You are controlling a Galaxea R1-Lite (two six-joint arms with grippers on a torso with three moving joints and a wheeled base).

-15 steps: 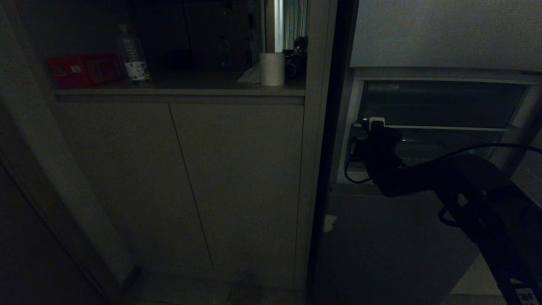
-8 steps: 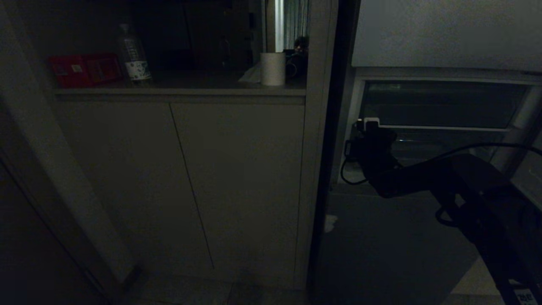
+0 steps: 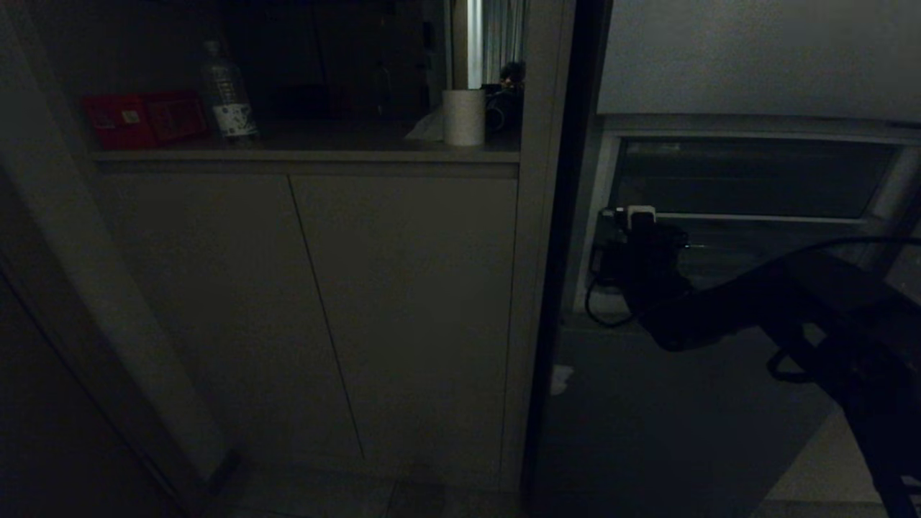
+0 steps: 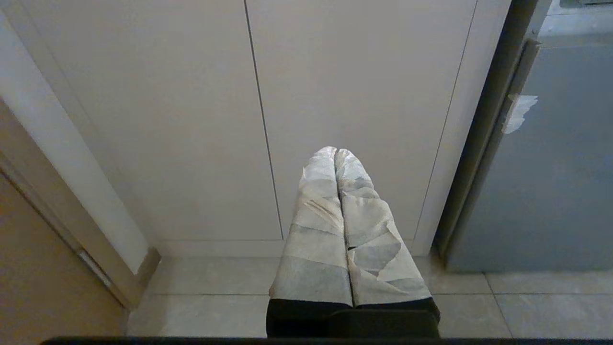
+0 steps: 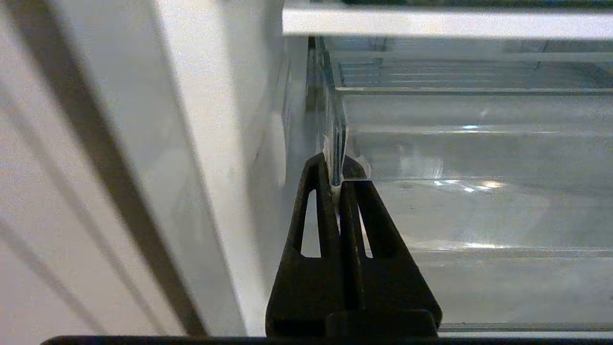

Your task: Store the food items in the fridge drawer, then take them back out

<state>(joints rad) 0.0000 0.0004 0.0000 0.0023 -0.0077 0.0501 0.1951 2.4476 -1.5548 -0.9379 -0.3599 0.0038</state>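
Observation:
The fridge drawer [image 5: 479, 211] is clear plastic and sits low in the open fridge, on the right of the head view [image 3: 763, 248]. My right gripper [image 5: 336, 166] is shut on the drawer's thin clear wall at its left end, one black finger [image 5: 318, 191] on each side. From the head it shows as a dark wrist with a pale tip [image 3: 634, 216] at the drawer's left corner. My left gripper [image 4: 336, 152] is shut and empty, its tape-wrapped fingers facing the cabinet doors near the floor. The food items are out of view.
A pale cabinet [image 3: 403, 309] with two doors stands left of the fridge. On its counter are a red package [image 3: 144, 119], a clear bottle [image 3: 227, 101] and a white roll [image 3: 462, 116]. The fridge side wall [image 5: 220, 143] lies close beside my right fingers. Grey lower fridge front [image 4: 550, 182].
My right arm's elbow has sunk and the wrist has shifted slightly down and right at the drawer's corner. The drawer has not visibly moved.

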